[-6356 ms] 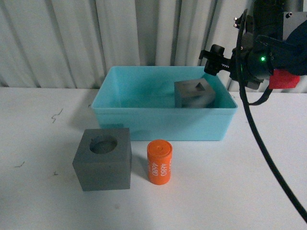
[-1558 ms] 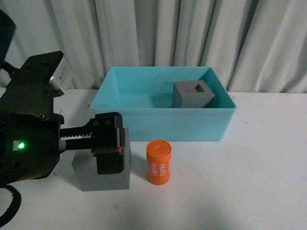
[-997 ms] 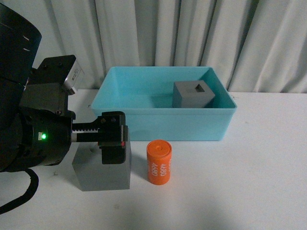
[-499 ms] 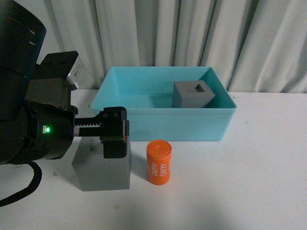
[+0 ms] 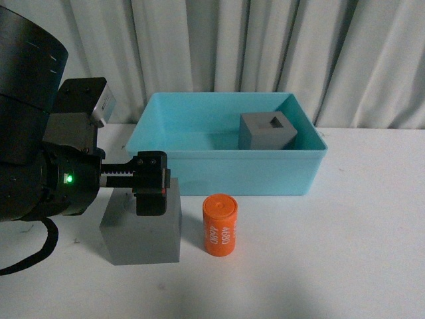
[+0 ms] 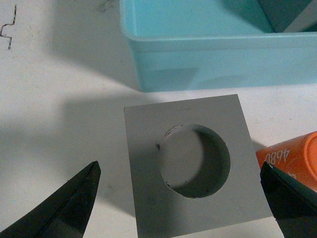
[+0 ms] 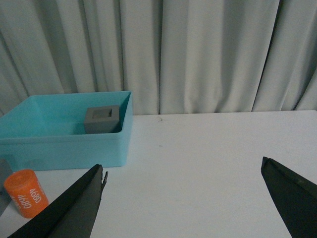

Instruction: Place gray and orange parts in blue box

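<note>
Left wrist view: the left claw (image 6: pixel 179 167), spread open, is lowering around the gray cube (image 6: pixel 148 129), so gripping likely comes next.

**White table, pale curtain**

Before me lies a white table (image 5: pixel 372 252), matte and faintly shadowed. Behind its far edge a pale grey-white curtain (image 5: pixel 219 46) hangs in upright folds across the whole backdrop. My left wrist view shows a small dark scribble (image 6: pixel 7 29) on the tabletop.
</note>
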Robot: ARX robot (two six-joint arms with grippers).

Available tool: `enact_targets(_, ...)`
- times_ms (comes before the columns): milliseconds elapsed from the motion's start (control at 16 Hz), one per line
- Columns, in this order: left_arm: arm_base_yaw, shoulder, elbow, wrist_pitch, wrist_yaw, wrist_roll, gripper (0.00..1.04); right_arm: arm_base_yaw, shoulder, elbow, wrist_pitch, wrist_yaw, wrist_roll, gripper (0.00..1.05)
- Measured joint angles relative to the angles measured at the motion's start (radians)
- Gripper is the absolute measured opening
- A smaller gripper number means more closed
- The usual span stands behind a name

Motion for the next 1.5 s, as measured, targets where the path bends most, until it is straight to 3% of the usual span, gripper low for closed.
enact_targets(436,0.046,0.071,0.001,0.042,-0.009,0.039,0.98,0.0,0.0,0.0,0.0,0.0,0.0,0.98)
enact_targets(1496,0.003,0.138,0.027,0.071,-0.037,0.041,0.98,0.0,0.0,0.0,0.0,0.0,0.0,0.98)
